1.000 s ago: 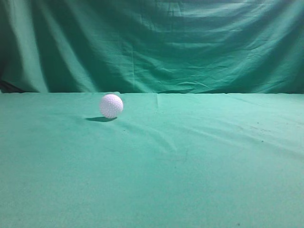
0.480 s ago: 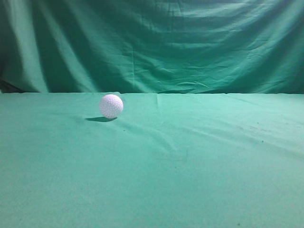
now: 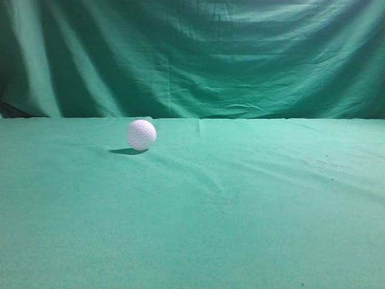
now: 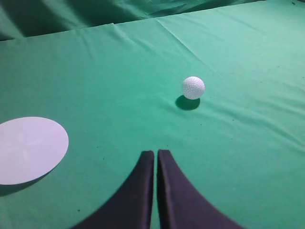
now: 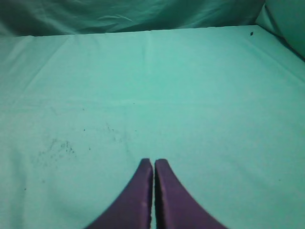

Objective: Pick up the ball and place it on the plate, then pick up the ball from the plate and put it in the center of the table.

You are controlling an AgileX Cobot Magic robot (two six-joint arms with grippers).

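The ball (image 4: 193,88) rests on the table (image 4: 248,157), well right of the plate (image 4: 29,149).

We see a staged test setup, not a home — a wide table under wrinkled green cloth (image 3: 240,229), a draped green cloth backdrop (image 3: 198,54) behind.

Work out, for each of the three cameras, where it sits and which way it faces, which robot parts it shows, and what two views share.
Exterior view: somewhat above the table, looking slightly down, facing the draped green backdrop; no robot parts.
Left wrist view: above the green cloth table, looking forward and down past the shut left gripper toward the flat white round plate.
Right wrist view: same tilt, shut right gripper, bare cloth.
Shared: the small white dimpled ball shows in exterior and left wrist views.
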